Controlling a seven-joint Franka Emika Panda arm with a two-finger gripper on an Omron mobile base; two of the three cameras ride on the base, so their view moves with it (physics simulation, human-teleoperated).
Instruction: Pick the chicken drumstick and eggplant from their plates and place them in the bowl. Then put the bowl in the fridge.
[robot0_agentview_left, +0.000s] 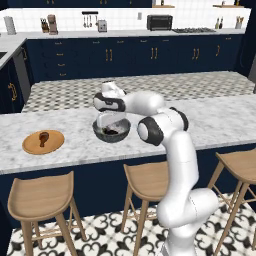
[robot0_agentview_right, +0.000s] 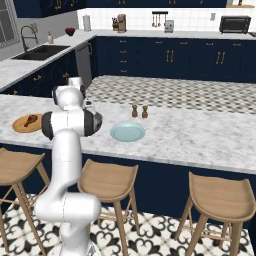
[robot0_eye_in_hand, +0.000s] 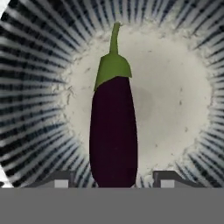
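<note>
Glossy purple eggplant lies apparently loose in the ribbed, speckled bowl.

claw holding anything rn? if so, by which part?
No, nothing. The eggplant lies inside the bowl, its rounded end between the fingertips of the claw, with gaps visible on both sides. It looks just released.
</note>
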